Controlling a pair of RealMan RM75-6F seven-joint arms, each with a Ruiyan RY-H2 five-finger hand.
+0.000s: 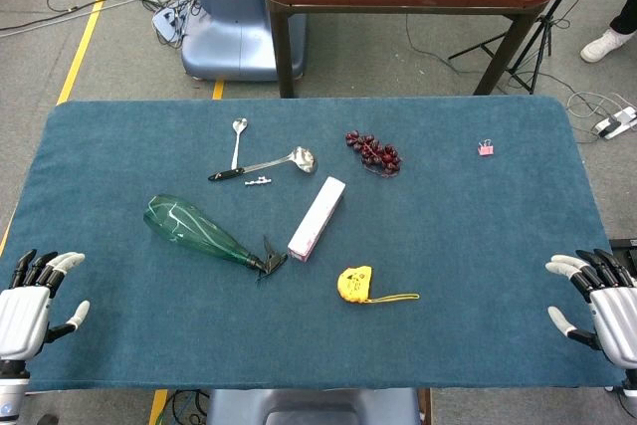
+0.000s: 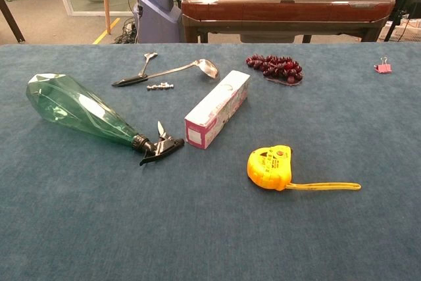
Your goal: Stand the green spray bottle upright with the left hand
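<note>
Bottle [image 1: 199, 231] lies on its side, nozzle beside the box [image 1: 317, 218], so the left hand [image 1: 30, 301], open and empty at the near-left edge, could roll it or knock the box.

Spray bottle [image 1: 196, 232] lying left of box [image 1: 317, 218], behind tape measure [image 1: 354, 284].

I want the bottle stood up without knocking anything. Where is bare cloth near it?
Bare cloth lies left and in front of the green spray bottle, toward the left hand. Its nozzle end is crowded: the pink box sits close, the ladle behind.
</note>
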